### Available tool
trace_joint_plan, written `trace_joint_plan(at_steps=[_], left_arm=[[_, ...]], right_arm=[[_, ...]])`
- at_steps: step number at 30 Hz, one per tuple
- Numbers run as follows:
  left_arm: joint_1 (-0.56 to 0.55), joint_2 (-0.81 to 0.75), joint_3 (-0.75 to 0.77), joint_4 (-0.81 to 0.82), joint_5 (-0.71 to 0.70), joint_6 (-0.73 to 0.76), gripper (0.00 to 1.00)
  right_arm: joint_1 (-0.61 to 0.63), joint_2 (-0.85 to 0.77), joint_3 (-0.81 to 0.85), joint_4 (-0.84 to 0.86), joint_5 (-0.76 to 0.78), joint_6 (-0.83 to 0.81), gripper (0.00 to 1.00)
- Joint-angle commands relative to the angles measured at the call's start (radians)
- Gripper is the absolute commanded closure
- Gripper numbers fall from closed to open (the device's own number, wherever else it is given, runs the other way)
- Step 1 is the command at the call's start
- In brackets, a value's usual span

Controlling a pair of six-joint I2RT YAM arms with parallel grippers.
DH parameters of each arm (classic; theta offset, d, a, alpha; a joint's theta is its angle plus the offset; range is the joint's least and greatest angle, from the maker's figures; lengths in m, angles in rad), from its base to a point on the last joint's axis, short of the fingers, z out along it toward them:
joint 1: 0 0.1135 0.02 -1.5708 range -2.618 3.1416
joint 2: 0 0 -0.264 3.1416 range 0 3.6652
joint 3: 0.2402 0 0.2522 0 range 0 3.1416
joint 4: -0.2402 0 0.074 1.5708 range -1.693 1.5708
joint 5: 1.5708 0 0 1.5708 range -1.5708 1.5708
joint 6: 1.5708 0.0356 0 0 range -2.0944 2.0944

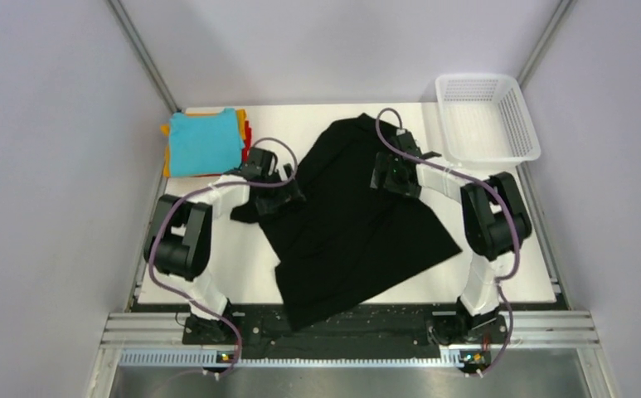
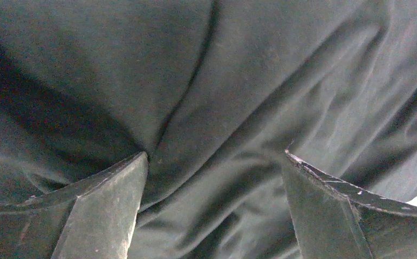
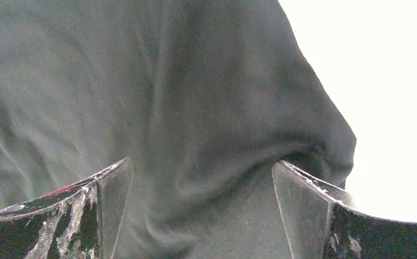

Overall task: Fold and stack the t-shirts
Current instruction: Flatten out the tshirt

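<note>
A: Item: large plain black short-sleeved cloth t-shirt (image 1: 350, 224). Position?
B: Spread mid-worktop (image 1: 516, 274), long axis slanting from far centre to the near edge, hem overhanging it.
A: Jaws?
B: Left jaws wide, over its left sleeve. Right jaws wide, over its far right edge. Neither holds anything.
A: Open room?
B: Bare worktop at right; folded teal, orange-yellow and red shirt stack (image 1: 205, 141) far left.

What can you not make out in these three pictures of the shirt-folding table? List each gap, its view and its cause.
1. Top view: the teal shirt covers the orange shirt and red shirt; only edges show.
2. Top view: the black shirt has a near hem that merges with the dark base.
3. Wrist views: cloth fills most of both; whether the left gripper or right gripper touches it is unclear.
</note>
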Motion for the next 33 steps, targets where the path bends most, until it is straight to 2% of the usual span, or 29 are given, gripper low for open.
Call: trace_joint_plan(at_steps=[1, 4, 8, 11, 13, 17, 20, 22, 28, 33], left_arm=[[-0.093, -0.116, -0.145, -0.035, 0.005, -0.152, 0.01], [-0.195, -0.15, -0.19, -0.006, 0.058, -0.227, 0.01], [-0.294, -0.15, -0.207, 0.106, 0.167, -0.316, 0.01], [-0.333, -0.15, -0.117, -0.002, 0.077, -0.268, 0.01], [-0.334, -0.17, -0.049, -0.098, -0.013, -0.229, 0.01], [-0.332, -0.287, 0.023, -0.212, -0.236, -0.176, 0.01], [-0.322, -0.381, 0.013, -0.277, -0.425, -0.167, 0.01], [-0.299, -0.435, -0.014, -0.322, -0.499, -0.174, 0.01], [-0.19, -0.589, -0.16, -0.466, -0.562, -0.207, 0.01], [-0.072, -0.695, -0.322, -0.395, -0.367, -0.158, 0.01]], right_arm=[[-0.031, 0.246, 0.25, 0.018, -0.024, -0.095, 0.01], [-0.032, 0.414, 0.499, -0.015, -0.05, -0.165, 0.01], [-0.031, 0.688, 0.944, -0.125, -0.131, -0.248, 0.01], [-0.031, 0.876, 1.266, -0.219, -0.178, -0.283, 0.01], [-0.03, 0.888, 1.353, -0.228, -0.189, -0.301, 0.01], [-0.028, 0.734, 1.255, -0.164, -0.152, -0.351, 0.01], [-0.029, 0.597, 1.162, -0.145, -0.114, -0.375, 0.01], [-0.029, 0.503, 1.088, -0.146, -0.097, -0.374, 0.01], [-0.011, 0.189, 0.682, -0.111, -0.051, -0.321, 0.01], [0.022, -0.073, 0.331, -0.046, -0.006, -0.243, 0.01]])
